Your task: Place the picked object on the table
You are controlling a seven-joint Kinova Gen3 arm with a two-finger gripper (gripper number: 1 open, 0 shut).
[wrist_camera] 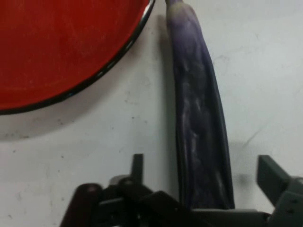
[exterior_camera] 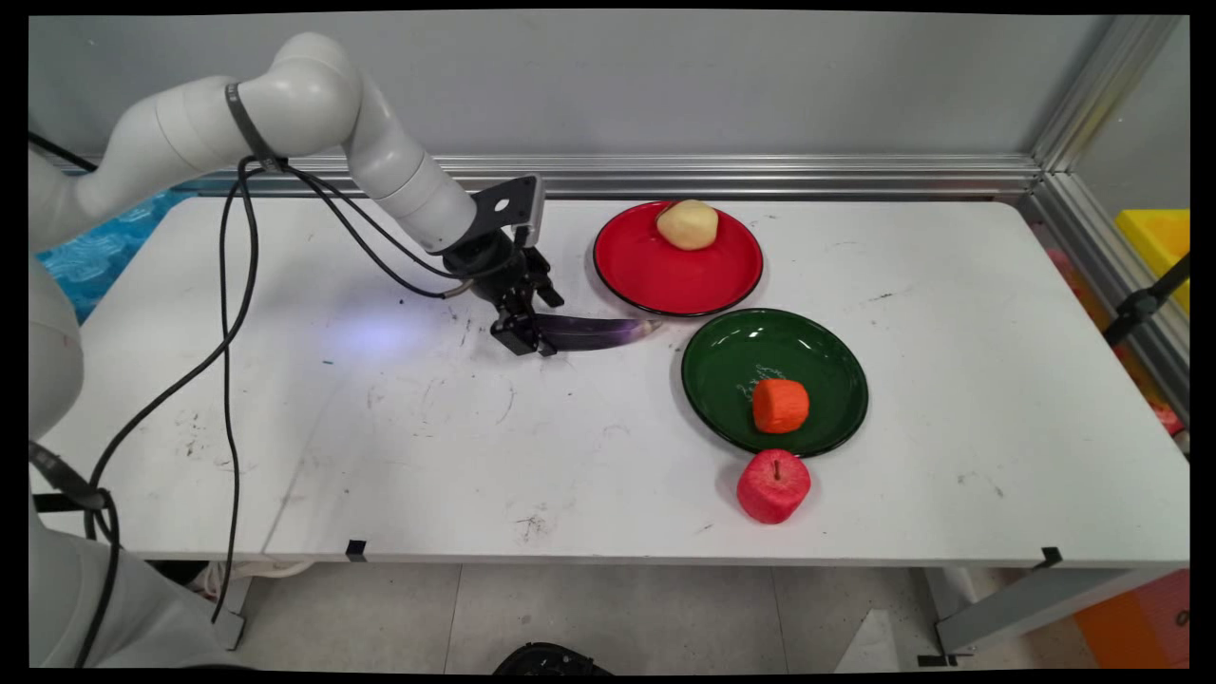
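Red apple (exterior_camera: 773,485) sits nearest, on scuffed white table (exterior_camera: 399,446) against grey wall (exterior_camera: 665,85). Gripper (wrist_camera: 199,182) stands open astride slender glossy purple eggplant (wrist_camera: 201,127) lying beside red plate (wrist_camera: 61,47).

Long purple eggplant (exterior_camera: 598,332) lies flat on the white table (exterior_camera: 380,427). Its tip sits just beside the red plate (exterior_camera: 646,285).
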